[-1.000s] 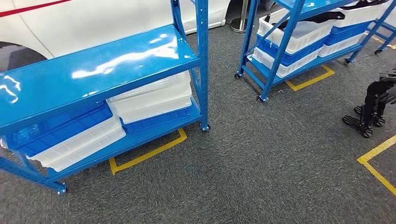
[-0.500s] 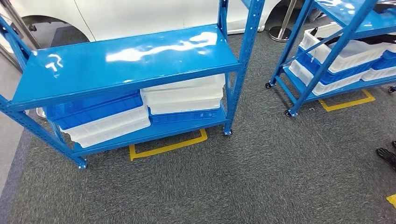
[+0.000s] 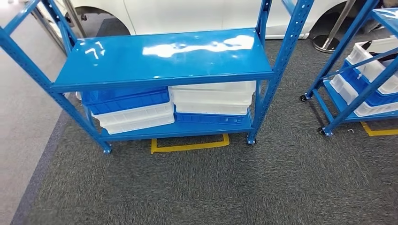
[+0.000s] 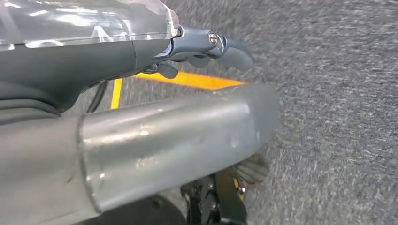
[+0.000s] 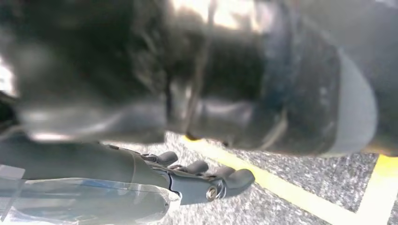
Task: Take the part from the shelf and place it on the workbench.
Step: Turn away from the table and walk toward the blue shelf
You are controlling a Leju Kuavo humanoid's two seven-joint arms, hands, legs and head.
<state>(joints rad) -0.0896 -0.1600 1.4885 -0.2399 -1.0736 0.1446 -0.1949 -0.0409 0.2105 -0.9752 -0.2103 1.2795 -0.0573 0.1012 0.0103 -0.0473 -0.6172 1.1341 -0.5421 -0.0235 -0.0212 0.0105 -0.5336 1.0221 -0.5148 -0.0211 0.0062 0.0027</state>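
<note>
A blue shelf rack (image 3: 164, 54) stands ahead in the head view, its glossy middle board bare. On its bottom board lie stacked white bins (image 3: 213, 96) and a blue bin (image 3: 126, 98) over more white ones. A second blue rack (image 3: 349, 75) at the right edge carries a white bin (image 3: 375, 65) with something dark at its rim. My left hand (image 4: 206, 49) hangs over the carpet with its fingers stretched out, holding nothing. My right hand (image 5: 202, 180) also hangs low, fingers loosely extended and holding nothing.
A yellow tape outline (image 3: 187, 145) marks the carpet under the near rack. A white car (image 3: 187, 14) stands behind it, and a stanchion base (image 3: 326, 43) sits between the racks. Lighter floor (image 3: 23, 117) borders the carpet at left.
The whole head picture has shifted right across the three frames, so the camera has turned left. The near rack now sits centred and the second rack has slid to the right edge.
</note>
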